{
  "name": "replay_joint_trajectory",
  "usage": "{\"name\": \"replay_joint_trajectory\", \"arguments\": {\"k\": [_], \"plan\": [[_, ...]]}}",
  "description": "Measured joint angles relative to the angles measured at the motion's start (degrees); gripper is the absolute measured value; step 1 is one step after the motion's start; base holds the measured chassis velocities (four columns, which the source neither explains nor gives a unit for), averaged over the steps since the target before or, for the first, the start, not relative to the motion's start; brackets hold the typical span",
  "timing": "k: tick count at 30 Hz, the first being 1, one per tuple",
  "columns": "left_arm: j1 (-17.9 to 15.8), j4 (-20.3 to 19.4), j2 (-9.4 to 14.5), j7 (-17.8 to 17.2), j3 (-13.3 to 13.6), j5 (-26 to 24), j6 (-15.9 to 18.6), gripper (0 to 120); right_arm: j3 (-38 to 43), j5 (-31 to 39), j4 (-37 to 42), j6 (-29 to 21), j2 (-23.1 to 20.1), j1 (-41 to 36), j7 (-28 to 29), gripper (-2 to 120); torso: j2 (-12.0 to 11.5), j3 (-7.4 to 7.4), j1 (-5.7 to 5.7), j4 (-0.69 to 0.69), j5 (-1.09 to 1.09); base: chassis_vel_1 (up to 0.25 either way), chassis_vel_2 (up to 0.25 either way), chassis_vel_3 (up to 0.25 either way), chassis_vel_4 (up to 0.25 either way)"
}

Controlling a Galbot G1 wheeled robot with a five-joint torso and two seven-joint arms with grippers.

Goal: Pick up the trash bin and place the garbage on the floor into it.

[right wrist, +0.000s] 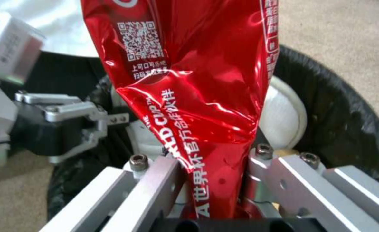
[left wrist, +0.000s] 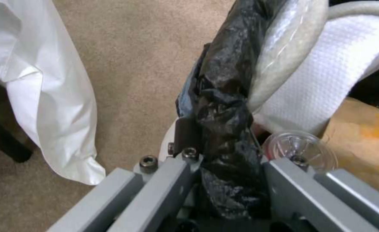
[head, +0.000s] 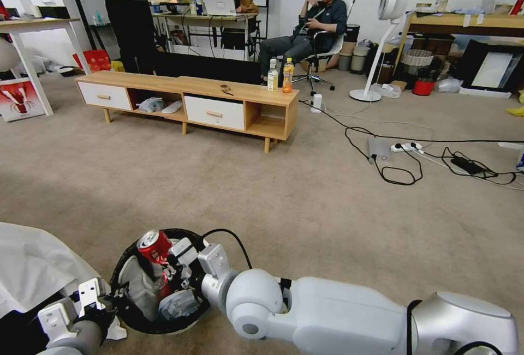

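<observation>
At the lower left of the head view, my left gripper [head: 106,295] is clamping the rim of the trash bin [head: 128,319]. In the left wrist view its fingers [left wrist: 185,167] are pinching closed on the black bag [left wrist: 223,129] folded over that rim. The film is thin, crinkled and glossy, so I judge it slippery; the stiff plastic rim beneath is what is taking the load. The bin is light and rigid, and the rim is the right place to hold it.

Inside the bin, a white tissue [left wrist: 331,74] with a waffled texture and a brown paper bag [left wrist: 365,141] are lying soft and crushed.

Moving right, at the lower centre of the head view, my right gripper [head: 169,273] is closed on the soda can [head: 154,247] directly above the bin's mouth. In the right wrist view the can [right wrist: 189,83] is showing creased, mirror-smooth red metal. I judge it very light, thin-walled and easily dented further, and its slick skin needs a firm squeeze across the flattened waist.

The floor [head: 305,202] is a short-pile beige carpet.
</observation>
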Motion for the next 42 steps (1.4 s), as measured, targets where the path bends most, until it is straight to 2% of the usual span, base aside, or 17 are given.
{"name": "replay_joint_trajectory", "arguments": {"k": [21, 22, 23, 25, 28, 31, 32, 34, 35, 37, 38, 39, 42], "plan": [[-0.86, 1.7, 0.08, 0.11, 0.67, 0.09, 0.0, 3, 0.09, -1.73, -1.6, 0.29, -0.61, -4.28, -0.4, 11, 0.0, 0.0, 0.0, 0.0, 0.0, 0.0, 0.0, 0.0, 0.0], [-0.96, 1.9, 0.09, 0.11, 0.71, 0.1, -0.01, 3, 0.3, -1.76, -1.31, 0.25, -1.03, -4.35, -0.39, 23, 0.0, 0.0, 0.0, 0.0, 0.0, 0.0, 0.0, 0.0, 0.0], [-0.96, 1.9, 0.09, 0.11, 0.71, 0.1, -0.01, 3, 0.3, -1.76, -1.31, 0.25, -1.03, -4.35, -0.39, 23, 0.0, 0.0, 0.0, 0.0, 0.0, 0.0, 0.0, 0.0, 0.0], [-0.99, 1.99, 0.09, 0.1, 0.74, 0.13, -0.01, 3, 0.49, -1.81, -1.23, 0.2, -1.19, -4.37, -0.36, 33, 0.0, 0.0, 0.0, 0.0, 0.0, 0.0, 0.0, 0.0, 0.0], [-1.0, 2.01, 0.05, 0.1, 0.76, 0.14, -0.01, 3, 0.63, -1.84, -1.14, 0.16, -1.26, -4.43, -0.33, 38, 0.0, 0.0, 0.0, 0.0, 0.0, 0.0, 0.0, 0.0, 0.0], [-0.97, 2.07, 0.04, 0.08, 0.77, 0.2, 0.0, 3, 1.01, -1.9, -0.77, 0.08, -1.7, -4.53, -0.3, 57, 0.0, 0.0, 0.0, 0.0, 0.0, 0.0, 0.0, 0.0, 0.0], [-0.97, 2.07, 0.04, 0.08, 0.77, 0.2, 0.0, 3, 1.01, -1.9, -0.77, 0.08, -1.7, -4.53, -0.3, 57, 0.0, 0.0, 0.0, 0.0, 0.0, 0.0, 0.0, 0.0, 0.0], [-0.93, 2.07, 0.05, 0.08, 0.75, 0.21, 0.0, 3, 1.26, -1.96, -0.6, 0.05, -1.99, -4.55, -0.29, 67, 0.0, 0.0, 0.0, 0.0, 0.0, 0.0, 0.0, 0.0, 0.0], [-0.93, 2.07, 0.05, 0.08, 0.75, 0.21, 0.0, 3, 1.26, -1.96, -0.6, 0.05, -1.99, -4.55, -0.29, 67, 0.0, 0.0, 0.0, 0.0, 0.0, 0.0, 0.0, 0.0, 0.0], [-0.91, 2.07, 0.02, 0.08, 0.75, 0.25, 0.0, 3, 1.45, -2.04, -0.53, 0.05, -2.16, -4.61, -0.29, 76, 0.0, 0.0, 0.0, 0.0, 0.0, 0.0, 0.0, 0.0, 0.0], [-0.91, 2.07, 0.02, 0.08, 0.75, 0.25, 0.0, 3, 1.45, -2.04, -0.53, 0.05, -2.16, -4.61, -0.29, 76, 0.0, 0.0, 0.0, 0.0, 0.0, 0.0, 0.0, 0.0, 0.0], [-0.91, 2.07, -0.06, 0.08, 0.76, 0.34, 0.0, 3, 1.53, -2.09, -0.45, 0.05, -2.26, -4.65, -0.28, 83, 0.0, 0.0, 0.0, 0.0, 0.0, 0.0, 0.0, 0.0, 0.0], [-0.93, 2.08, -0.11, 0.07, 0.77, 0.45, 0.0, 3, 1.68, -2.1, -0.13, 0.05, -2.54, -4.72, -0.26, 87, 0.0, 0.0, 0.0, 0.0, 0.0, 0.0, 0.0, 0.0, 0.0]]}}
